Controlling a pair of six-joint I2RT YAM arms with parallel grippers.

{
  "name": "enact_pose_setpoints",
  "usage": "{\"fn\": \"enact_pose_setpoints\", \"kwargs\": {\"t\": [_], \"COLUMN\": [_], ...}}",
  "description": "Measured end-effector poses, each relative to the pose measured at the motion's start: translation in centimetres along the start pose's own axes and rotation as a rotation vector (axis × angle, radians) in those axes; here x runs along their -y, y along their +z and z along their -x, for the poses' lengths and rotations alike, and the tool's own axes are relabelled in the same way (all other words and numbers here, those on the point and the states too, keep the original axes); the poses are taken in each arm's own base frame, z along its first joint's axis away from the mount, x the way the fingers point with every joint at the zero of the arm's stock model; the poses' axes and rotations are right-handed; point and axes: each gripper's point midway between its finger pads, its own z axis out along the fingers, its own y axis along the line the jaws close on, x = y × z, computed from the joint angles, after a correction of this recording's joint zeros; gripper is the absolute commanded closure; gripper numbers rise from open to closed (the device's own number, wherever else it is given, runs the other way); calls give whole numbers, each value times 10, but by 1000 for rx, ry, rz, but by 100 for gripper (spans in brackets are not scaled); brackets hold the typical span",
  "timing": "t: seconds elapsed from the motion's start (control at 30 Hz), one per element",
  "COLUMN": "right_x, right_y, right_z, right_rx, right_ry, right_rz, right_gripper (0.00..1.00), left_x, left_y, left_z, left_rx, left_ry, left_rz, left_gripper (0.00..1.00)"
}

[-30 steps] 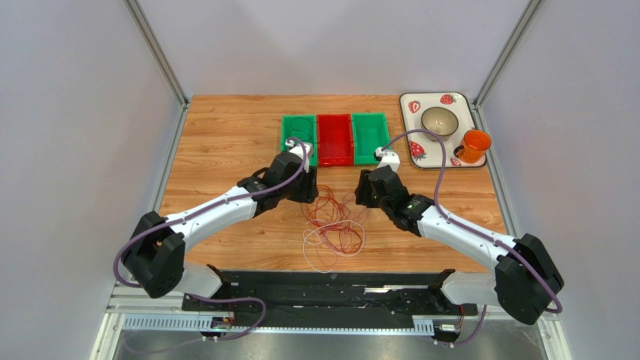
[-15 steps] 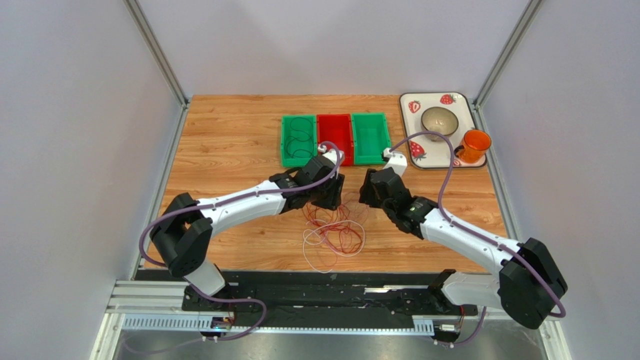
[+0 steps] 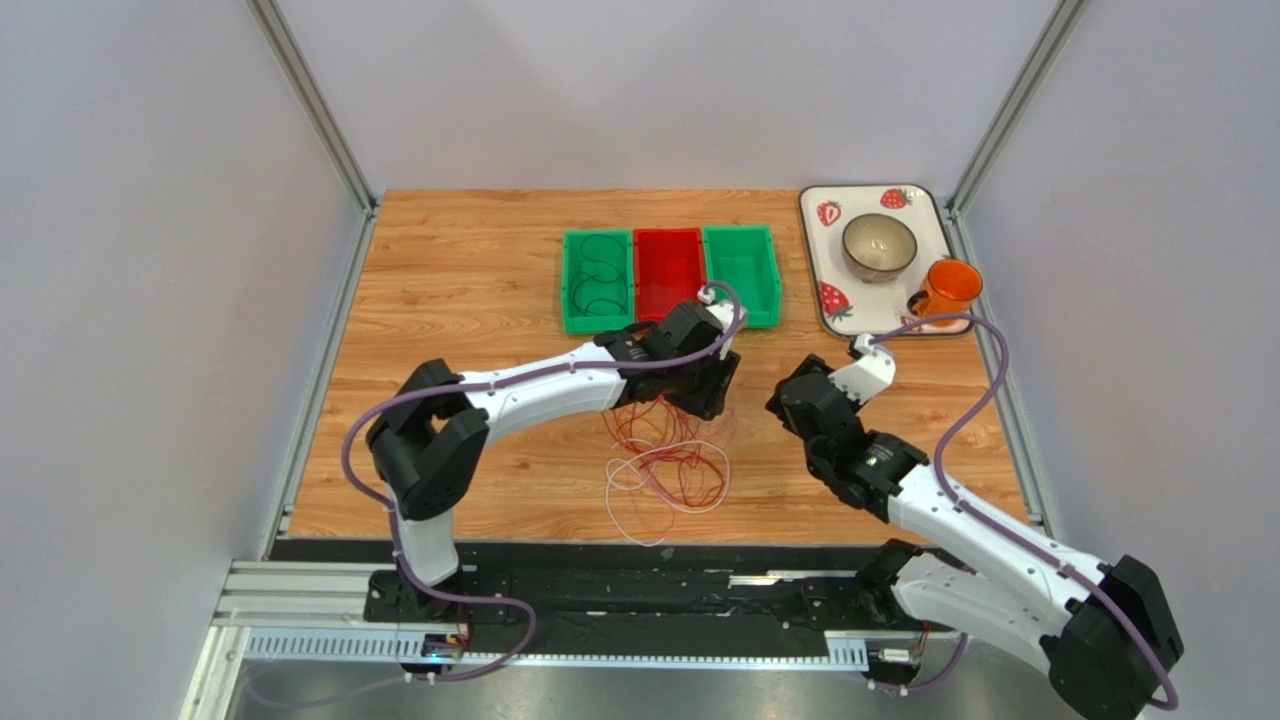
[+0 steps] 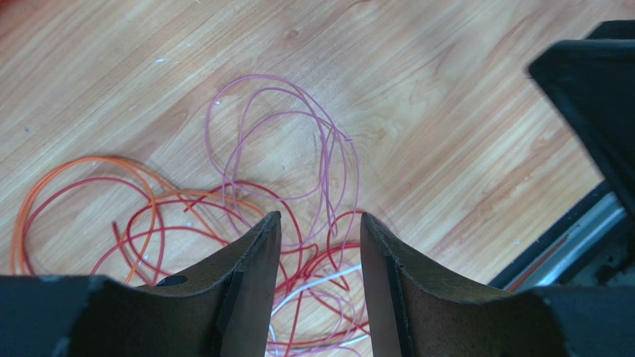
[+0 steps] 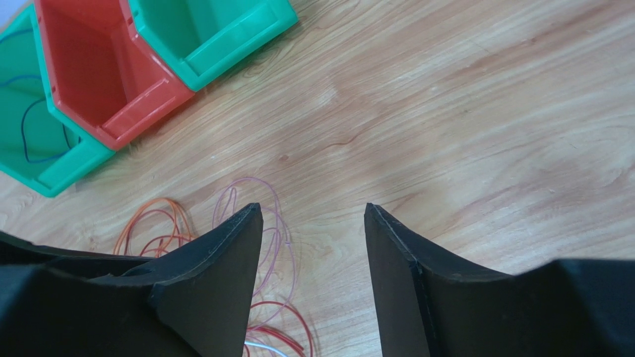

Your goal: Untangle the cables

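Note:
The cables [image 3: 663, 455] lie tangled on the wooden table in loose red, orange, pink and white loops. My left gripper [image 3: 711, 396] hangs open just above the tangle's right side. In the left wrist view, red and white strands [image 4: 322, 277] show on the table between its fingers [image 4: 253, 268], with nothing gripped. My right gripper [image 3: 780, 405] stands open to the right of the tangle, over bare wood. In the right wrist view, pink and red loops [image 5: 277, 245] lie beside its left finger [image 5: 223, 275]. A dark cable [image 3: 598, 279] is coiled in the left green bin.
Three bins stand side by side at the back: green [image 3: 577, 312], red [image 3: 670, 318] and green [image 3: 765, 285]. A strawberry-patterned tray [image 3: 821, 305] at the back right holds a bowl [image 3: 879, 243] and an orange cup [image 3: 947, 288]. A black rail [image 3: 661, 578] runs along the near edge.
My left arm has swung right, from the tangle's left side to its right. The right arm has drawn back to the right and its jaws have opened slightly wider.

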Motion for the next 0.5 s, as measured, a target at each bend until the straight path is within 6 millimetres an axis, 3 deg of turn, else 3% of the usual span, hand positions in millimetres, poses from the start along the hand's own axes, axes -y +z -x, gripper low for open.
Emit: {"fn": "enact_pose_setpoints", "kwargs": {"t": [0.07,0.1,0.13,0.17,0.2,0.33,0.5], "right_x": [6,7,8,8,9,10,10], "right_y": [-1,0,0,1,1,4,4], "right_z": [0,0,0,-1,-1,-5,-5], "right_rx": [14,15,16,17,17,9,10], "right_ry": [17,19,20,19,17,4,6], "right_rz": [-9,-12,-16,-18,-21,-33,-30], "right_gripper": [43,43,43,43,43,43,44], "left_x": [0,0,0,0,0,0,5], "left_y": [9,13,16,19,21,23,9], "left_z": [-5,-7,-10,-13,-16,-22,-2], "left_rx": [-32,-45,-57,-69,-82,-120,-102], "left_ry": [3,3,2,3,-3,6,13], "left_rz": [6,3,1,0,1,10,19], "left_gripper": [54,62,84,96,100,100,100]}}
